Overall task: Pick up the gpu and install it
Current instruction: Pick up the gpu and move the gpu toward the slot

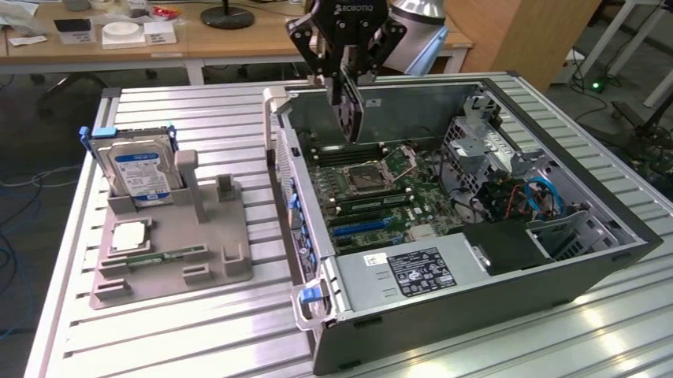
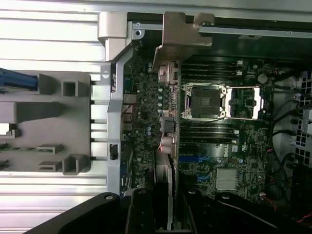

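The hand [image 1: 347,77] is clenched on the gpu [image 1: 351,114], pinching its upper edge between the two fingers. The card hangs straight down from the grip, dark face on edge, well clear of the surface [image 1: 158,331]. It hovers over the open computer case [image 1: 589,197], above the far part of the motherboard [image 1: 395,201] and close to the processor socket [image 1: 370,178].

In the wrist view the gpu [image 2: 165,180] runs away from the hand [image 2: 165,214] as a thin striped edge. Its pale metal bracket [image 2: 183,36] is at the end towards the case's far wall. The card's plane seems to lie across the length of the blue expansion slots [image 1: 363,227]. Whether its contact edge points squarely down at them is hard to judge from these angles.

The relation that counts is an offset. In the exterior view the slots lie lower in the picture than the hanging card, nearer the power supply [image 1: 421,272], so the card is not yet above its seat and touches nothing in the case.

Off to the exterior view's left, the hard drive [image 1: 142,173] stands in the grey holder [image 1: 221,264], untouched.
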`<state>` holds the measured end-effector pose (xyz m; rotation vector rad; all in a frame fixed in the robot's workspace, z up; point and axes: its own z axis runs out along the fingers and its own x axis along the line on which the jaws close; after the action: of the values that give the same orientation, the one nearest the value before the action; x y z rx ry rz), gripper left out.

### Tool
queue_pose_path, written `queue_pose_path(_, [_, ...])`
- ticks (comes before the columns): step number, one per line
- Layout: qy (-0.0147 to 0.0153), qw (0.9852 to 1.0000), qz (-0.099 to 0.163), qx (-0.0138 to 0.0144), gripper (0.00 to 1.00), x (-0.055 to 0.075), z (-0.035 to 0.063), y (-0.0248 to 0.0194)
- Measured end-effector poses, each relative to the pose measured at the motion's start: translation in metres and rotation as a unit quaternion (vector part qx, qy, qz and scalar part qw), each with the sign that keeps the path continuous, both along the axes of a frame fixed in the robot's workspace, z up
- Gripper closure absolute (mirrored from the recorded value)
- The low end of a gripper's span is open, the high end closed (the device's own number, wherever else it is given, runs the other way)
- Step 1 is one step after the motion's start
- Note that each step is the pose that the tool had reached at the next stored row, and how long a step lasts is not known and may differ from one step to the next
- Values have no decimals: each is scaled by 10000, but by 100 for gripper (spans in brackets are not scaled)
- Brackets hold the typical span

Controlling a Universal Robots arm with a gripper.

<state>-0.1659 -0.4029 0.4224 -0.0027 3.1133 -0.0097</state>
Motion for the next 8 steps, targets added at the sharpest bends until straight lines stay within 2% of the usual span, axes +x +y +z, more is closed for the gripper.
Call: queue_pose_path(8, [0, 10000, 0, 1, 73, 164, -1, 0])
